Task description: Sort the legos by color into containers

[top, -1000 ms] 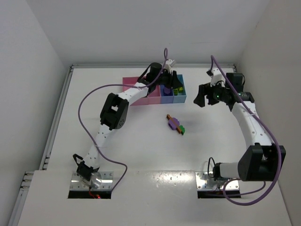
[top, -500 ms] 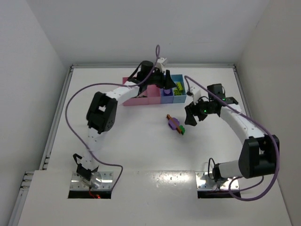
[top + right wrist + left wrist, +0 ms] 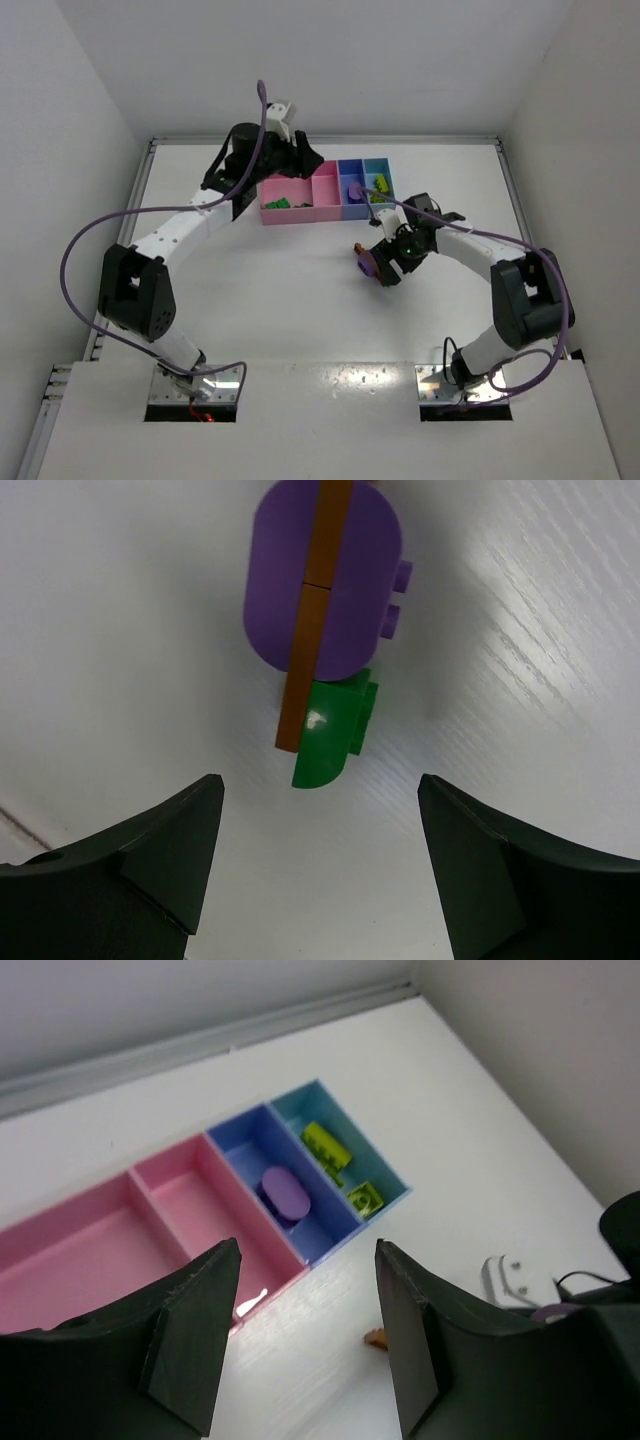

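Purple, orange-brown and green plastic lie together on the white worktop (image 3: 300,300), nearest the arm bases. A rounded purple brick (image 3: 350,590) has a thin orange-brown strip (image 3: 305,670) across it and a small green brick (image 3: 330,735) touching its end. The right fingers (image 3: 150,860) are spread wide apart just short of this cluster, one to each side. They touch none of it and hold nothing. Whether their tips reach the worktop cannot be told.

Farther back stands the row of joined trays. The light blue tray (image 3: 372,1148) at the right end holds two yellow-green bricks, one long (image 3: 325,1145) and one square (image 3: 363,1198), lying apart. Next to it, the purple-blue tray (image 3: 245,1145) holds a single oval purple piece (image 3: 285,1192) flat on its floor. The narrow pink tray (image 3: 185,1200) follows. Last in the row, the wide pink tray (image 3: 70,1255) has a bit of green (image 3: 280,203) near its front wall in the overhead view.

The left fingers (image 3: 190,1330) are also apart with nothing between them. They hang high up, short of the trays' near side, and the left wrist camera looks across the whole row.
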